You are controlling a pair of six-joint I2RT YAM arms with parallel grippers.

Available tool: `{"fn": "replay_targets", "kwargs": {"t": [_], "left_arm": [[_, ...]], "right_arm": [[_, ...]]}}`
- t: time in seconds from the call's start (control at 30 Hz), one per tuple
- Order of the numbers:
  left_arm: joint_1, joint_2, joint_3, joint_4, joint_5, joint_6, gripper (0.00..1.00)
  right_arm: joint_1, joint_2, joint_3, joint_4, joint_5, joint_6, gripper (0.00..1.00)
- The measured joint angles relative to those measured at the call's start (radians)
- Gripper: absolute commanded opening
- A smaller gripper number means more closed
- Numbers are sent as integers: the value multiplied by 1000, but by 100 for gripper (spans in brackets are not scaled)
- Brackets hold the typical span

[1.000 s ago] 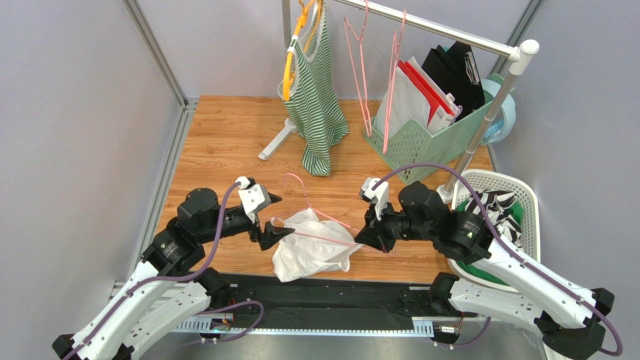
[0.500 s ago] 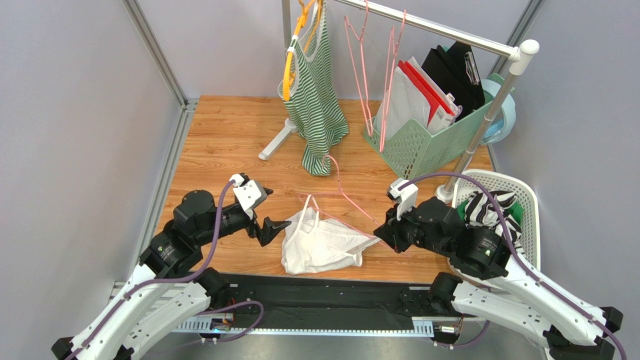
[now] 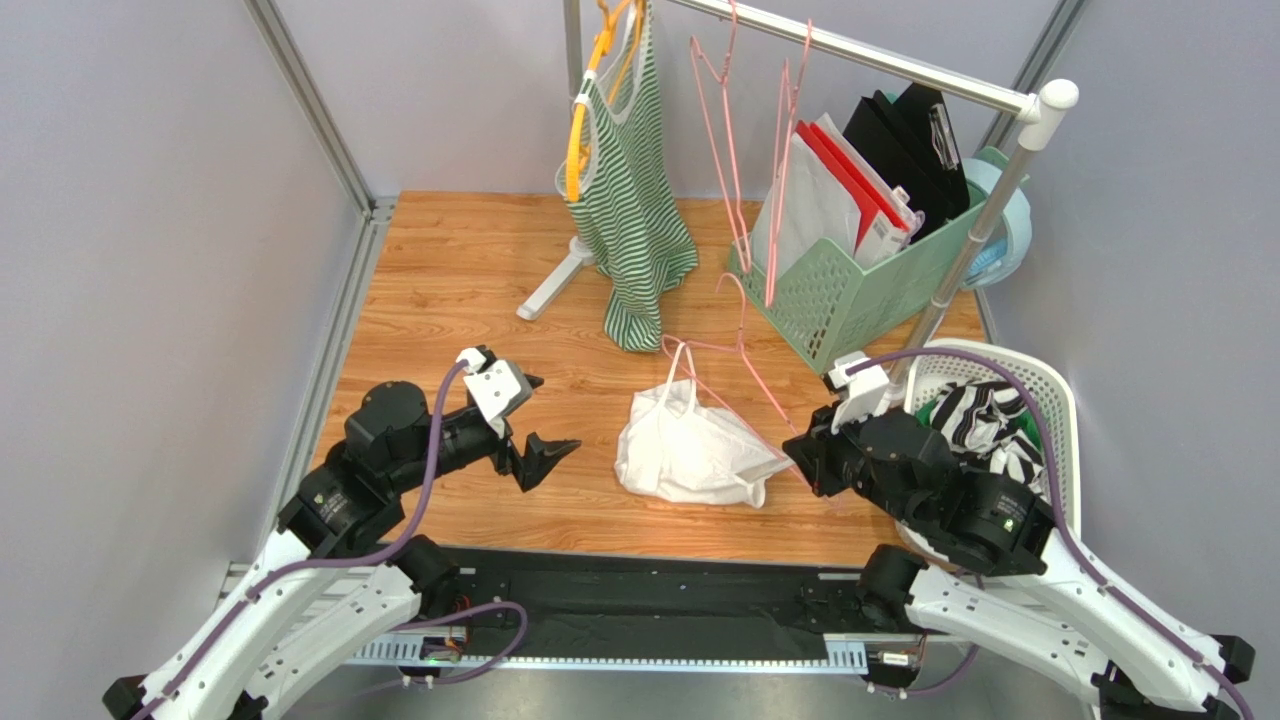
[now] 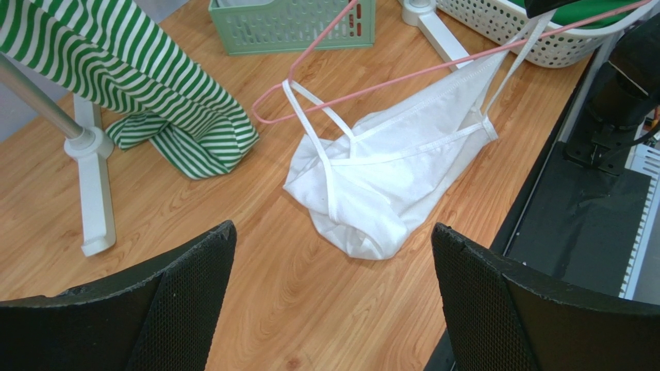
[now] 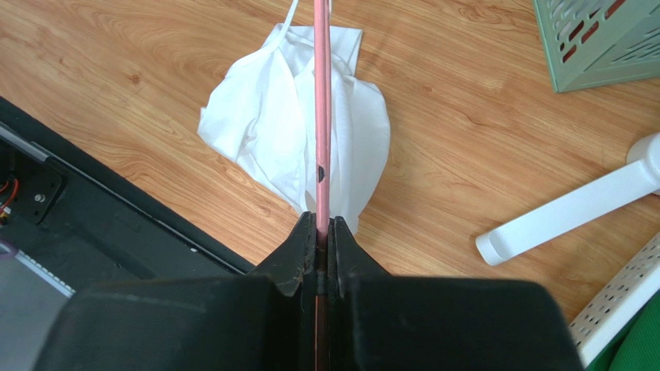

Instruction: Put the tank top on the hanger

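Two states: right end effector (image 5: 324, 229) clenches hanger (image 5: 322, 116) (tank top (image 5: 263, 131) strung); left (image 3: 549, 422) released.

Dragged right: hanger (image 5: 321, 116), tank top (image 3: 684, 450) — left fingers (image 4: 178, 301) wider.

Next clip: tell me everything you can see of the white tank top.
The tank top is plain white, of thin, soft-looking fabric with narrow straps. Its body lies crumpled and creased on the wooden table, towards the front edge. The straps run up from it and loop over the pink wire hanger, so the strap end is raised while the rest stays bunched on the wood.
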Motion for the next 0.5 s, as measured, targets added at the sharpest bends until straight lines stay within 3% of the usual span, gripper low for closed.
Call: {"fn": "replay_targets", "kwargs": {"t": [0.5], "left_arm": [[0, -18, 0, 0, 0, 0, 99]], "right_arm": [[-4, 76, 63, -105, 193, 85, 0]]}}
